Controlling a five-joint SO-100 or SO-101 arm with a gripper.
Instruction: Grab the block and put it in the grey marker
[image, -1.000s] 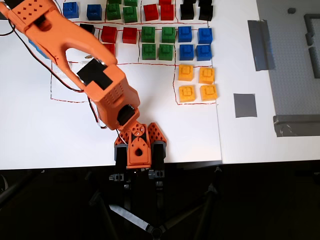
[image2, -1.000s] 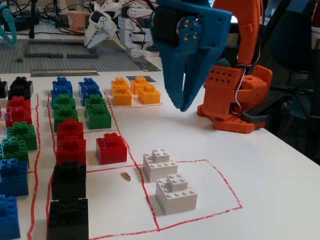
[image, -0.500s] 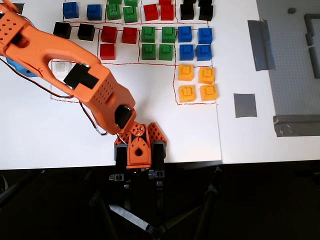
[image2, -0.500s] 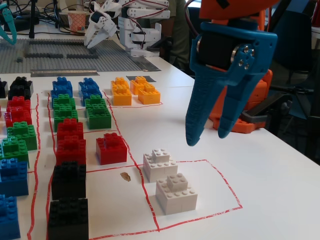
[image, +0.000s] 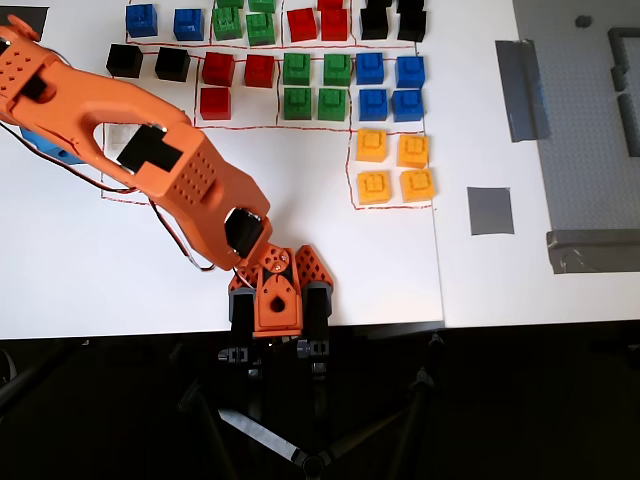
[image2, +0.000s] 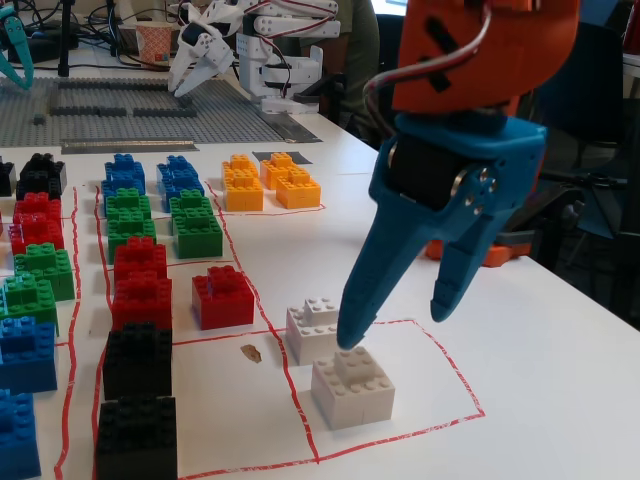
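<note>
White tabletop (image2: 560, 340), fixed view: blue gripper (image2: 398, 318) hangs open, fingers spread wide, holding nothing; one fingertip (image2: 352, 335) just above nearer white block (image2: 352, 390).

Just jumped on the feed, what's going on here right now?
The orange arm's blue gripper hangs with its jaws open just above the nearer white block, inside a red-outlined box on the table. A second white block sits just behind it. Nothing is gripped yet. The grey marker lies bare in the overhead view, right of the yellow blocks.
</note>
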